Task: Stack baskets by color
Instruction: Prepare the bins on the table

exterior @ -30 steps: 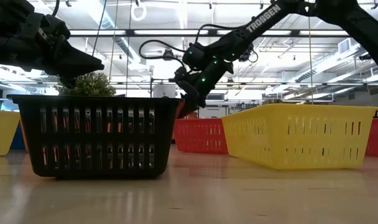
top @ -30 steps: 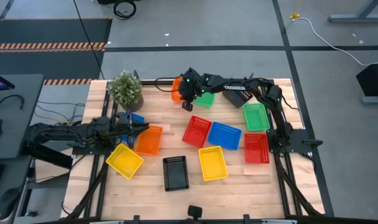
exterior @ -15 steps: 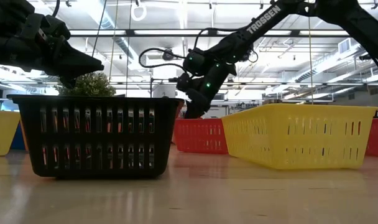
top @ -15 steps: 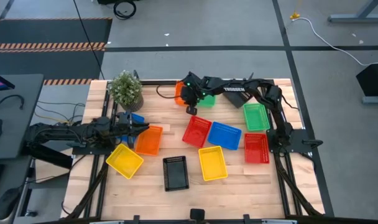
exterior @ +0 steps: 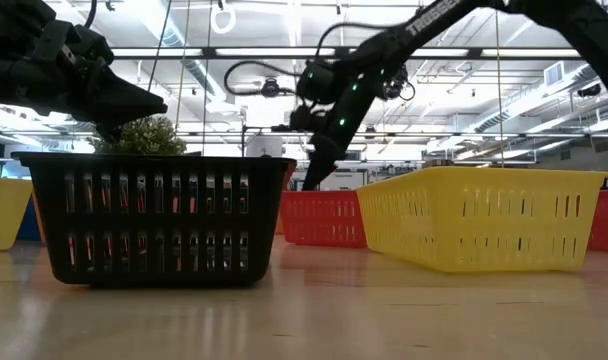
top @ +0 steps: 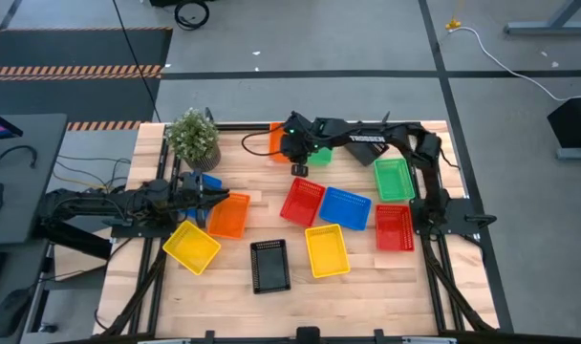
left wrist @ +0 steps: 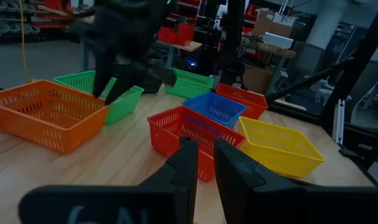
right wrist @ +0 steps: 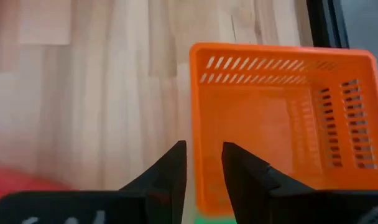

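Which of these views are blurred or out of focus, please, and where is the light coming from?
Right wrist view: the wooden table is smeared, the orange basket soft. Left wrist view: the near fingers are soft, the baskets sharper. Low view: the black basket is crisp, ceiling strip lights glow beyond. High view: even light, faint shadows.

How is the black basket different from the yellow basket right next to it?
The black basket is dark and looks narrower from above, while the yellow basket beside it is bright and looks a bit wider. Seen from table height, the black basket fills the left foreground and the yellow basket the right. Both are upright, empty, mesh-sided rectangular trays on the wooden table, with no gripper touching them.
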You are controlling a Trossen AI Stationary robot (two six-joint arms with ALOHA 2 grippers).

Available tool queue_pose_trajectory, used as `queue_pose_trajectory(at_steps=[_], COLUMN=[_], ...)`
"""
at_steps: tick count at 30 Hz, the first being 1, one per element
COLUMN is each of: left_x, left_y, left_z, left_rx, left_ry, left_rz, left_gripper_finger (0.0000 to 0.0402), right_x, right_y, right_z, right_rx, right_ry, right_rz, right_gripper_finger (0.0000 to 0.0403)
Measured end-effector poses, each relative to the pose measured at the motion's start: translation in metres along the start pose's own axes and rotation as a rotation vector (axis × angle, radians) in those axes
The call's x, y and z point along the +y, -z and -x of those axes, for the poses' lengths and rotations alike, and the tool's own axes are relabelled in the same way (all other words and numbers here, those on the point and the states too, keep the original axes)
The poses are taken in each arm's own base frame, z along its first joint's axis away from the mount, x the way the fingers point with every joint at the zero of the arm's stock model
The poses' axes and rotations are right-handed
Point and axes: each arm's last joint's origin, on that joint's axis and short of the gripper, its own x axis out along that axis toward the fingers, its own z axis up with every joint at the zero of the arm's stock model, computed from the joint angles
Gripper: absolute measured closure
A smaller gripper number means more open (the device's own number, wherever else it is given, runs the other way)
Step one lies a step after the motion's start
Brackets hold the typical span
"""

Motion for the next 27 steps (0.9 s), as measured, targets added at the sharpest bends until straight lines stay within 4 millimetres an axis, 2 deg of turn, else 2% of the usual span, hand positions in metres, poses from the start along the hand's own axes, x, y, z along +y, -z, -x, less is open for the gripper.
queue_pose_trajectory(at_steps=[5,8,12,18,22,27], left_x=[0.000,0.000,0.000,0.000,0.000,0.000], left_y=[0.001,0.001,0.001,0.001,0.001,0.001], left_z=[0.000,0.000,0.000,0.000,0.000,0.000], left_rx=[0.006,0.006,0.006,0.006,0.006,0.006], left_ry=[-0.002,-0.002,-0.002,-0.002,-0.002,-0.001], left_rz=[0.000,0.000,0.000,-0.001,-0.001,-0.002], left_gripper_finger=[0.0347,0.0350,0.0347,0.0344,0.0350,0.0353], right_x=[0.006,0.010,0.019,0.023,0.023,0.019], right_y=[-0.002,0.004,0.028,0.057,0.063,0.064], right_z=[0.039,0.048,0.040,0.016,0.009,0.011], right_rx=[0.024,0.025,0.071,0.108,0.116,0.123], right_ry=[-0.020,-0.075,-0.097,0.058,0.089,0.116], right_rz=[0.006,-0.004,-0.017,-0.049,-0.053,-0.059], right_gripper_finger=[0.0295,0.0296,0.0296,0.0296,0.0296,0.0296])
